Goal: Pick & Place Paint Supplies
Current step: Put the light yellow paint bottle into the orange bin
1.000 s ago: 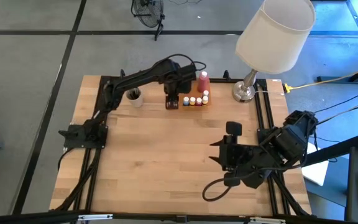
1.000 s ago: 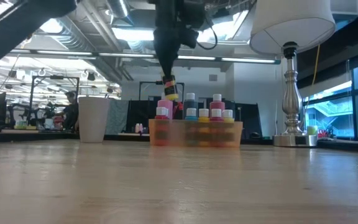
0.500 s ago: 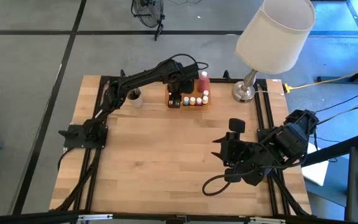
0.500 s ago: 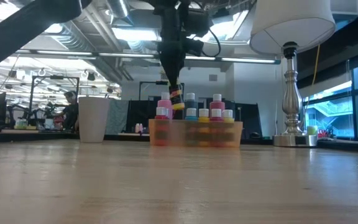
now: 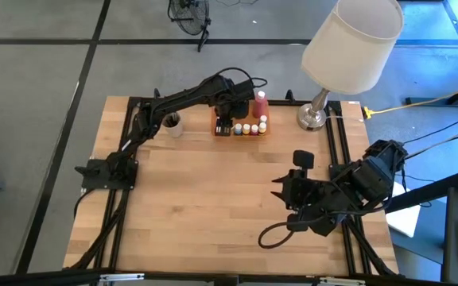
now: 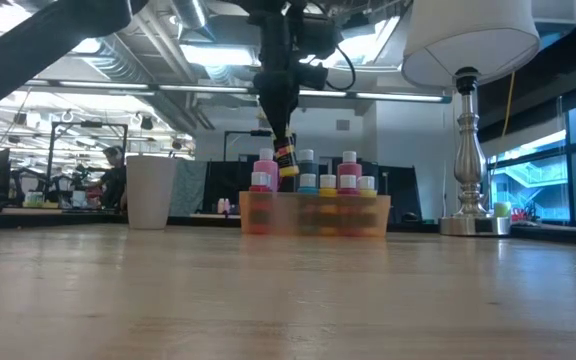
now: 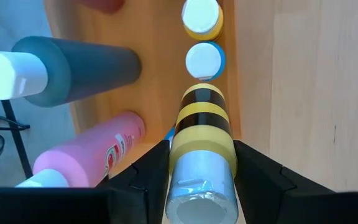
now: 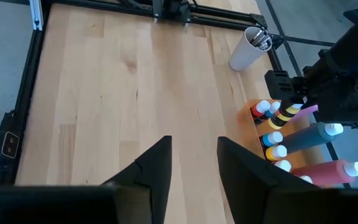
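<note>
My left gripper [image 5: 227, 121] hangs over the left part of the orange tray [image 5: 242, 133] at the table's far middle, shut on a small pot with yellow and black bands [image 7: 201, 146]. The pot [image 6: 286, 158] hangs just above the tray's bottles. In the tray stand a grey bottle [image 7: 73, 68], a pink bottle [image 7: 92, 155], another pink bottle [image 5: 260, 103] and small white-capped pots [image 7: 204, 61]. My right gripper [image 8: 194, 168] waits open and high over the table's right side, holding nothing. My left gripper pinches the banded pot between its two fingers [image 7: 149, 177], on the yellow band near the pot's pale capped end [image 7: 201, 163]. The fingers come from above, pointing down. The pot hangs below them, slightly tilted, clear of the tray and of the other pots.
A beige cup [image 5: 172, 124] holding dark brushes stands left of the tray. A lamp with a white shade [image 5: 348, 44] and metal base [image 5: 312, 117] stands at the far right. The bare wooden tabletop [image 5: 213, 199] spreads toward the near edge.
My left gripper has carried the banded pot a little toward the table's right edge and down, from above the tray's left end to just over its bottles. The pot now hangs lower and slightly tilted.
</note>
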